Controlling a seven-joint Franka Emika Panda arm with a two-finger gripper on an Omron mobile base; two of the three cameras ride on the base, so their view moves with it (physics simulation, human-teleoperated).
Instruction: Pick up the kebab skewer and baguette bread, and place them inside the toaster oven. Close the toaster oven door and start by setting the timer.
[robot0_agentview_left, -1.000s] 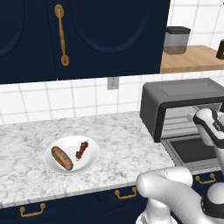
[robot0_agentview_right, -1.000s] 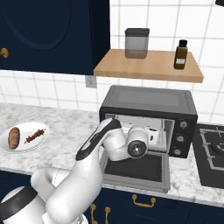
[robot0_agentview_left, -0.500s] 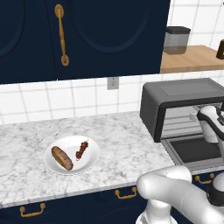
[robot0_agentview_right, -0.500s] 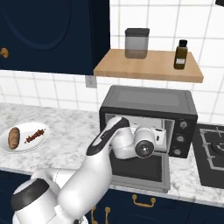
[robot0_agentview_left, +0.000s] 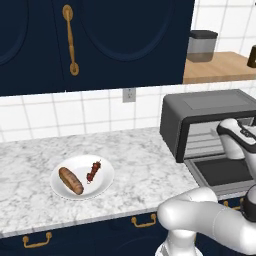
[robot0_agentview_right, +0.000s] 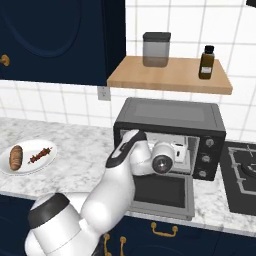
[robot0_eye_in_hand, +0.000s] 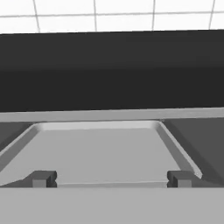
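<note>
While dim inside — marble counter (robot0_agentview_left: 145, 165), toaster oven door (robot0_agentview_right: 162, 192) apparently flat.

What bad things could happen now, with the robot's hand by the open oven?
The gripper, jaws open and empty, sits at the toaster oven mouth; swinging out, the arm could knock the lowered toaster oven door. The kebab skewer lies close beside the baguette bread on the plate, so a grab might nudge both.

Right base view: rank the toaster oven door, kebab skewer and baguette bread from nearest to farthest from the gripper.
1. toaster oven door: lying open right below the gripper.
2. kebab skewer: far left, on the white plate's near side.
3. baguette bread: slightly farther left on the plate.
</note>
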